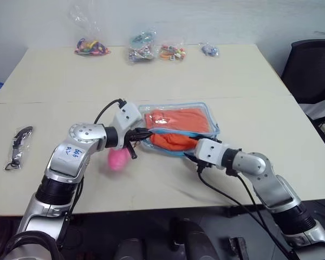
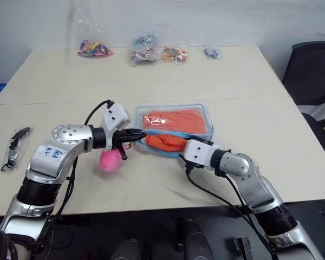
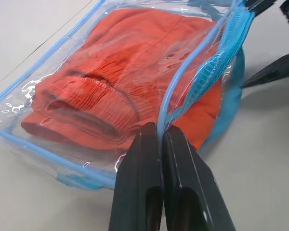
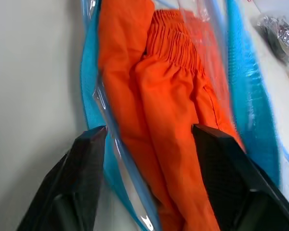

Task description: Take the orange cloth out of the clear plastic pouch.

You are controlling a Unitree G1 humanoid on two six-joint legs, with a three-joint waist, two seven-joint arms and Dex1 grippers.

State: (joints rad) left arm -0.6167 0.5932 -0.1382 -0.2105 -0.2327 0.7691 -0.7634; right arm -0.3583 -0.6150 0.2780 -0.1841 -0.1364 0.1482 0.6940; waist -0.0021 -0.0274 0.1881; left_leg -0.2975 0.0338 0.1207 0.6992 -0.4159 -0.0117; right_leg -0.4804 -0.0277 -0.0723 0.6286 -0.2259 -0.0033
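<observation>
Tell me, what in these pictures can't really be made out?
- Contents of the small clear bags at the table's far edge: too small in the eye views.
- Right gripper: whether its open fingers touch the orange cloth; blurred in its wrist view, hidden behind the gripper body in the eye views.
- Pink plush charm: how it attaches to the clear plastic pouch; the left gripper covers it.
- Dark packet at table's left: too small.

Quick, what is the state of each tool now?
Left tool: shut on the clear plastic pouch edge.
Right tool: open around the orange cloth.
</observation>
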